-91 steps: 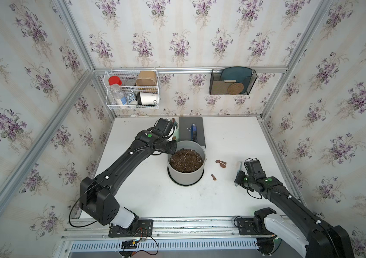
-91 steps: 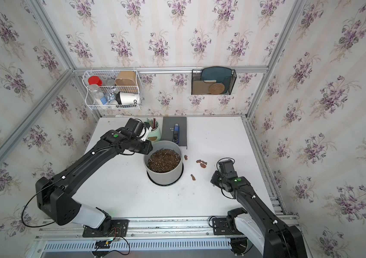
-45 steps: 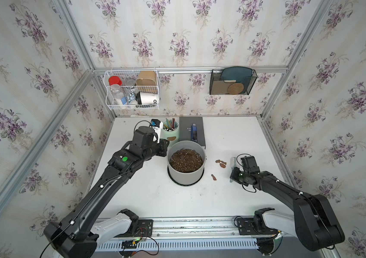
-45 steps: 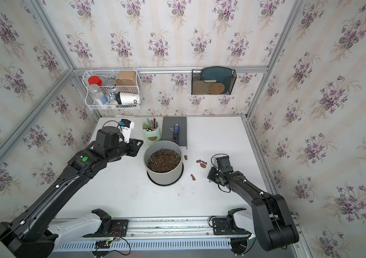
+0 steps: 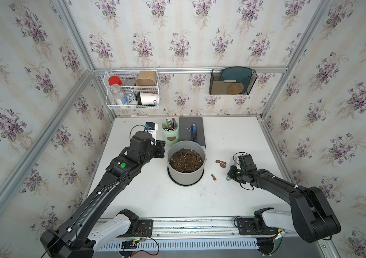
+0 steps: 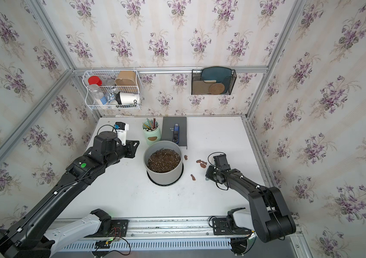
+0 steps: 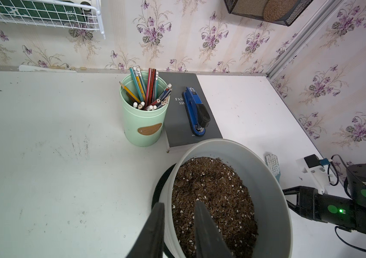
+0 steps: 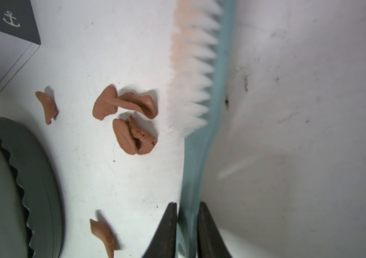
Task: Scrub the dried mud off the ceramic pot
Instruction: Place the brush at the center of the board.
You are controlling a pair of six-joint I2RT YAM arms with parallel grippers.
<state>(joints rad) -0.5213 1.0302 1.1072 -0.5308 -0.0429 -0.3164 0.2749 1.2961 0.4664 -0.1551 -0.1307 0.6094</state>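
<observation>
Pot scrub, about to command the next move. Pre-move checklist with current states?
1. Tool: right gripper jaws flank the brush handle, ok; whether they pinch it, cannot tell.
2. Bracing: left gripper steadying the ceramic pot: not ok; jaws parted and empty, well clear of the rim.
3. Stance: pot upright on its saucer: ok.
4. Residue: dried mud flakes lie on the table beside the pot; the hidden wall, cannot tell.
5. Clearance: pencil cup apart from the left gripper: ok, but close.
</observation>
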